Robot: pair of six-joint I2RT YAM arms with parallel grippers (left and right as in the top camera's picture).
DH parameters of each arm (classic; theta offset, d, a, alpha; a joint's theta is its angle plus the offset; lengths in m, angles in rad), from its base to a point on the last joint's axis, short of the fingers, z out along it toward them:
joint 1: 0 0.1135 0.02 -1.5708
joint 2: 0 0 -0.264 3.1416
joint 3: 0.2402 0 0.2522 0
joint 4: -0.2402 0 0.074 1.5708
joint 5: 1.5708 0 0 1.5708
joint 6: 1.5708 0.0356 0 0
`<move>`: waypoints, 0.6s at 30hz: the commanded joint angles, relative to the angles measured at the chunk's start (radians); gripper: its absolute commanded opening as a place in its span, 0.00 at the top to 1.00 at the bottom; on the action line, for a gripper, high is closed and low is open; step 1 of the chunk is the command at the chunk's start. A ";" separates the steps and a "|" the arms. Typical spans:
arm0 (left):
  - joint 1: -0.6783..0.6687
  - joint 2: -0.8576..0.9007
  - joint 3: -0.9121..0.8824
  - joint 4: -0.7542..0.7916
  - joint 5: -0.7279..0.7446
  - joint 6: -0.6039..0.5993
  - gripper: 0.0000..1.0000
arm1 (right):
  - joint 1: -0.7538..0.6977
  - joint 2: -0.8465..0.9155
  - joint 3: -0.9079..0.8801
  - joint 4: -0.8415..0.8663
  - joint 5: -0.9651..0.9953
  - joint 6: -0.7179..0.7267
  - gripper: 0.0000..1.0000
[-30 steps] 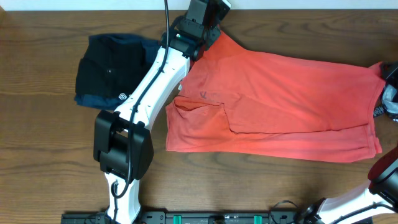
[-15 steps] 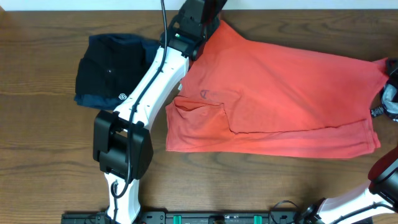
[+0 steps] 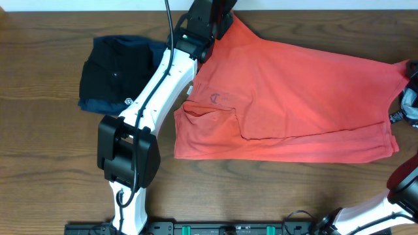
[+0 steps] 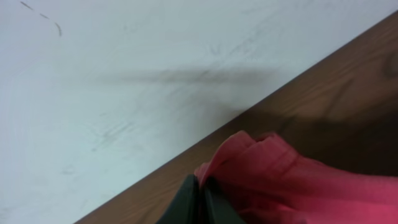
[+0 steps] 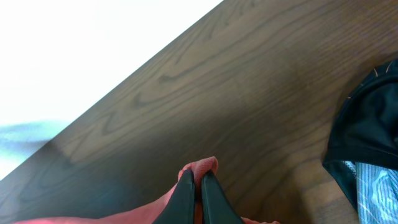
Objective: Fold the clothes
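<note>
- Two pairs of jaws are closed on fabric. The left gripper point(image 4: 202, 186) pinches a bunched coral-red corner between its dark fingers. The right gripper point(image 5: 200, 180) clamps a small nub of the same cloth.
- Both pinches sit on the far edge of the T-shirt point(image 3: 294, 104). The left one is at about 12 o'clock of the table point(image 3: 39, 163), and the right one is near 2 o'clock at the frame's edge. Holding both ends of one edge probably lets the arms keep it taut and carry it as a straight line.
- The rest of the shirt spreads from the centre toward 3 o'clock, sloping down from the raised far edge to the wood with its near hem toward 5 o'clock.
- At the shirt's 8 o'clock side a sleeve lies turned inward. A faint mark shows through there, so the print likely faces down.
- At 10 o'clock a folded black garment point(image 3: 114, 72) rests on a navy garment point(image 3: 91, 104), apart from the shirt and seemingly set aside.
- A dark item point(image 5: 367, 137) lies near the right jaws at 3 o'clock, and a sweeping fold could snag it.
</note>
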 commanded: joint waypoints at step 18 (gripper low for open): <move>-0.064 -0.017 0.012 -0.661 0.038 -0.047 0.94 | -0.148 0.002 0.000 -0.148 -0.172 -0.154 0.98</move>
